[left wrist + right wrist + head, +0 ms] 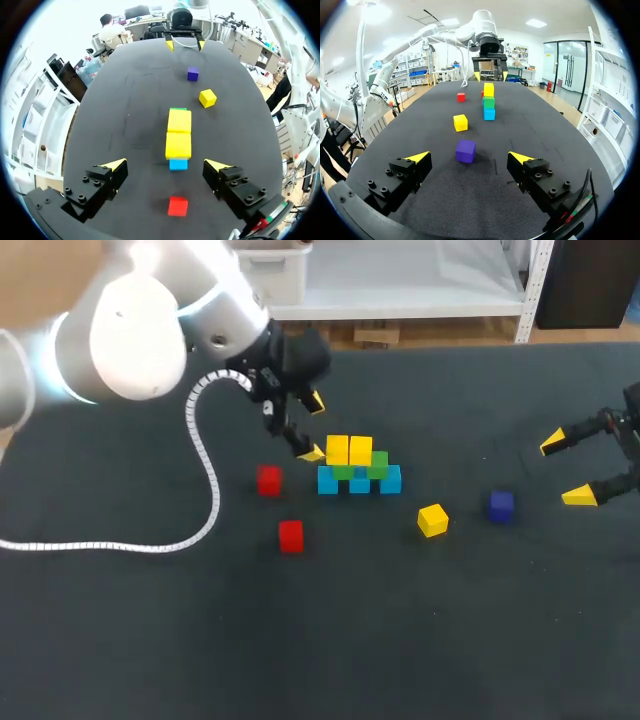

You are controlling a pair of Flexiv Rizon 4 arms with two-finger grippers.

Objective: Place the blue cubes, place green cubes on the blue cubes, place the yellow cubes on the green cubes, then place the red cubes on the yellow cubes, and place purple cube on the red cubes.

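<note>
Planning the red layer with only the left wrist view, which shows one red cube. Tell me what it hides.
Observer: A second red cube lies on the table, apart from the stack.
Operator: Count the blue base.
Observer: Three blue cubes in a row.
Operator: Give the stack's height.
Observer: The right wrist view shows three layers: blue, then green, with yellow cubes on top.

No text, label, number or sign legible in any of the three views; nothing to record.
</note>
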